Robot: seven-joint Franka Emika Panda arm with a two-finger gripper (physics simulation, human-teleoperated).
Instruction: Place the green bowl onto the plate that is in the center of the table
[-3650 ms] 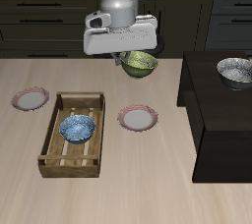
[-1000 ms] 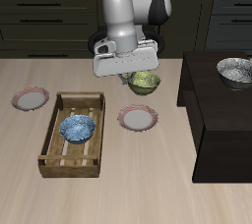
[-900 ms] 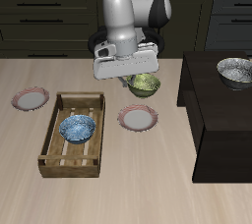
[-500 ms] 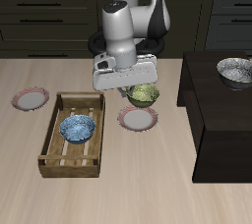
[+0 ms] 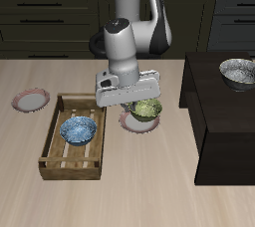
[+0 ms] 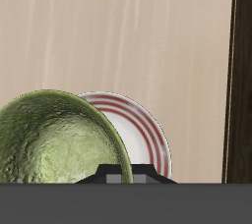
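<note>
You are working over the table [image 5: 149,186], a light beige wood-grain top with dark cabinet fronts behind it and a raised black table [image 5: 224,121] along one side, where a grey-white patterned bowl [image 5: 237,72] sits. A wooden crate [image 5: 74,137] rests on the beige surface holding a blue patterned bowl [image 5: 78,129], and a second plate [image 5: 31,101] lies beyond the crate's far corner. Your arm leans forward from the back, wrist pointing down, with the gripper [image 5: 134,105] clenched on the green bowl [image 5: 146,110] at its rim. The bowl hangs directly over the plate [image 5: 129,122] in the middle; the wrist view shows the green bowl [image 6: 51,140] overlapping the plate [image 6: 138,130]. Whether they touch cannot be told.
</note>
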